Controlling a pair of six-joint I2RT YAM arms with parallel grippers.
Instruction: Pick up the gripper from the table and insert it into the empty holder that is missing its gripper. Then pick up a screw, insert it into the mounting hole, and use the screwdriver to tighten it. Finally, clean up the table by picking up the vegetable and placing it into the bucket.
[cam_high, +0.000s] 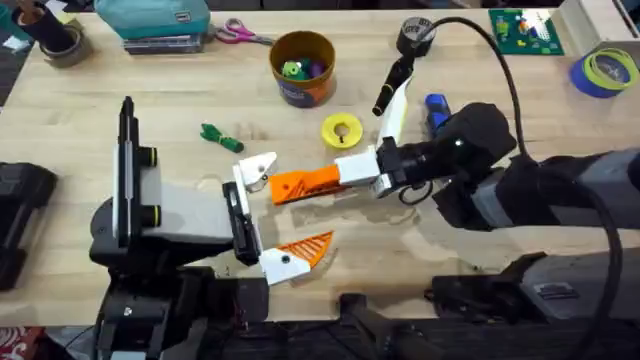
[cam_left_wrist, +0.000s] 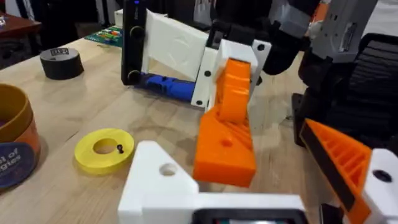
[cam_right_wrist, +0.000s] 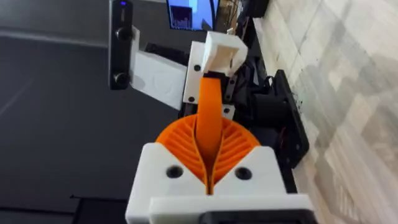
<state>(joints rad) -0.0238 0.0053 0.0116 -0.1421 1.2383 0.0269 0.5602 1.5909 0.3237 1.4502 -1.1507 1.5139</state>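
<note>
orange gripper (cam_high: 305, 184) sits clamped in the right pincer (cam_high: 352, 170) nearing the holder (cam_high: 256, 170); left pincer (cam_high: 268, 215) wide; screw, vegetable (cam_high: 221, 137) left.

A flat yellow disc (cam_high: 341, 131) with a centre hole lies on the bench (cam_high: 120, 70) and serves as landmark. Far beyond it to the left lie pink-handled scissors (cam_high: 240, 34) beside a teal case (cam_high: 152, 18), while beyond it to the right sits a black roll of tape (cam_high: 417, 34). Farther right are a green circuit board (cam_high: 524, 29) and a blue tape roll (cam_high: 604, 72).
</note>
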